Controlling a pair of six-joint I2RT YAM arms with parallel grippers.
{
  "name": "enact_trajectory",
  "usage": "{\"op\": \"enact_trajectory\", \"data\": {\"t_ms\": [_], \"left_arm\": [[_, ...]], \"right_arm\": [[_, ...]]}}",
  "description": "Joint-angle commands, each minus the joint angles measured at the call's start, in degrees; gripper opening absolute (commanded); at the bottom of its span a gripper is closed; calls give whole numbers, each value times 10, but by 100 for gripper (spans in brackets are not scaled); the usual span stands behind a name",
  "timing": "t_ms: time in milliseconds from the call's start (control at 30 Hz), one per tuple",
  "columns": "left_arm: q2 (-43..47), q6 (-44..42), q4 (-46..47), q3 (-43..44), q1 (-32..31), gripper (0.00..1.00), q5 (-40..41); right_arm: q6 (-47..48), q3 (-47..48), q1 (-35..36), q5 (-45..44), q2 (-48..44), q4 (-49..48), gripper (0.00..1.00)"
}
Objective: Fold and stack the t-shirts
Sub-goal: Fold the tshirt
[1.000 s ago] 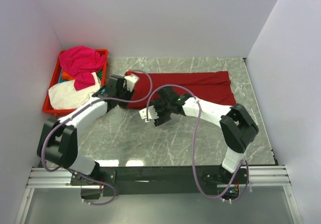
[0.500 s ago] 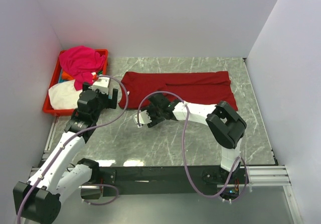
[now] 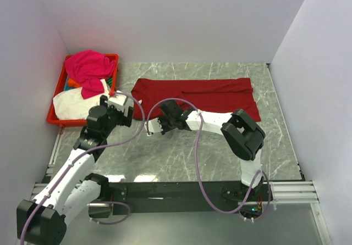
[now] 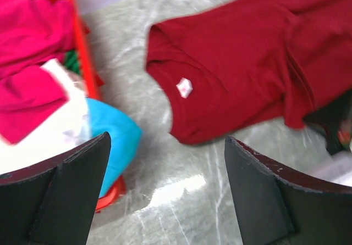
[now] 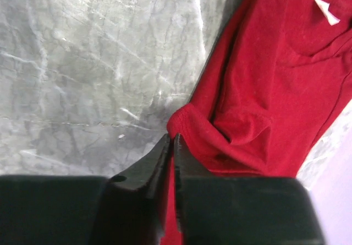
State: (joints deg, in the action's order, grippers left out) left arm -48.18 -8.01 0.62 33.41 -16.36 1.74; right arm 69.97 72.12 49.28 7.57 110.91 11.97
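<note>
A large dark red t-shirt lies spread along the back of the marble table, its collar and white tag to the left. My right gripper is shut on the shirt's near left edge, with red cloth pinched between the jaws; from above the right gripper sits just in front of the shirt. My left gripper is open and holds nothing. It hovers over bare marble between the crate and the collar, and from above the left gripper is left of the shirt.
A red crate at the back left holds a magenta t-shirt, a cream-white one, a cyan one and a bit of orange. White walls close in the left, back and right.
My left gripper let go of the shirt's left corner, opened and drew back toward the crate. My right gripper slid left and shut on the shirt's near edge.
</note>
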Motion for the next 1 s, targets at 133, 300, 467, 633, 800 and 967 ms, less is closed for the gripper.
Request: {"op": "enact_trajectory", "data": {"t_ms": [133, 300, 467, 633, 800, 967], "left_arm": [[26, -115, 69, -50, 0, 81, -206], [-58, -151, 48, -18, -1, 75, -291], [-158, -172, 53, 14, -2, 73, -321], [-250, -212, 56, 58, -18, 71, -319], [-317, -232, 68, 91, -31, 70, -302], [-356, -256, 70, 103, -47, 67, -272]], "right_arm": [[-63, 14, -46, 60, -101, -5, 0], [-108, 32, -83, 122, -149, 21, 0], [-142, 39, -98, 142, -161, 20, 0], [-171, 47, -110, 147, -151, 0, 0], [-213, 71, -129, 151, -142, -6, 0], [-246, 90, -137, 172, -140, -5, 0]]}}
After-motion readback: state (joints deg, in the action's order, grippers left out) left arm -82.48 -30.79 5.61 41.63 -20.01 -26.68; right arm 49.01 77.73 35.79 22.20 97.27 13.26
